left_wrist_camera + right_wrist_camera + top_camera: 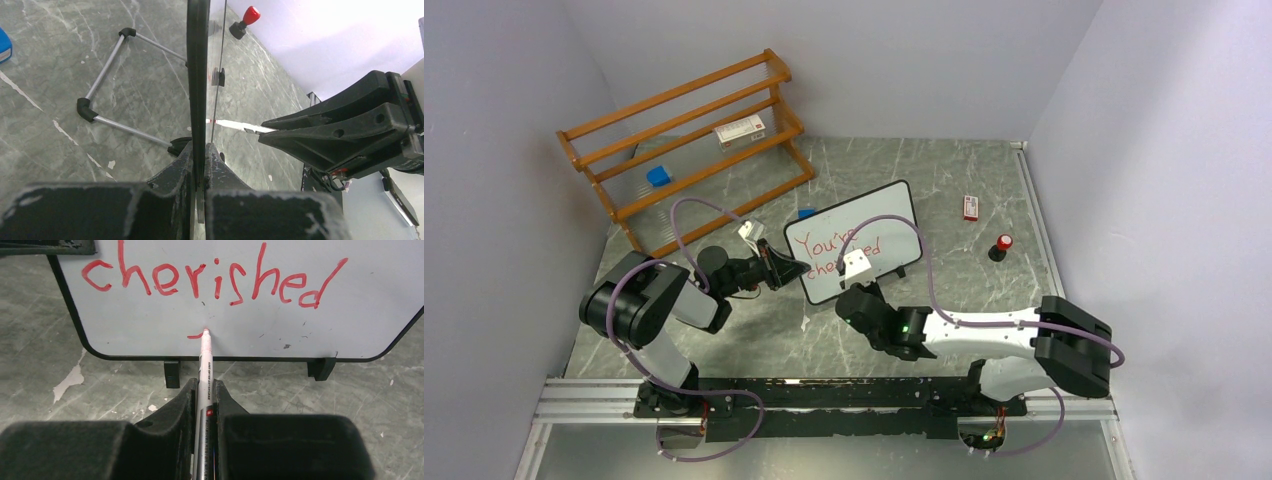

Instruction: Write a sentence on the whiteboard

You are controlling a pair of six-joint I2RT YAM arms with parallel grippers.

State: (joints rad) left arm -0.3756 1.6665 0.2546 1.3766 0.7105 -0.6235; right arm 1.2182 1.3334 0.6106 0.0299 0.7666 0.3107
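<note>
The whiteboard (884,222) stands on small black feet mid-table, with red lettering (849,243) reading "You're" and "cherished". My left gripper (796,269) is shut on the board's left edge (197,75), seen edge-on in the left wrist view. My right gripper (202,390) is shut on a white marker (204,365). The marker's red tip touches the board below "cherished" (200,277), at the end of a short red stroke (196,335). From above, the right gripper (856,278) sits at the board's lower front.
A wooden rack (689,140) stands at the back left with a small box (739,131) and a blue object (659,176) on it. A red-handled stamp and a small red-white box (970,207) lie right of the board.
</note>
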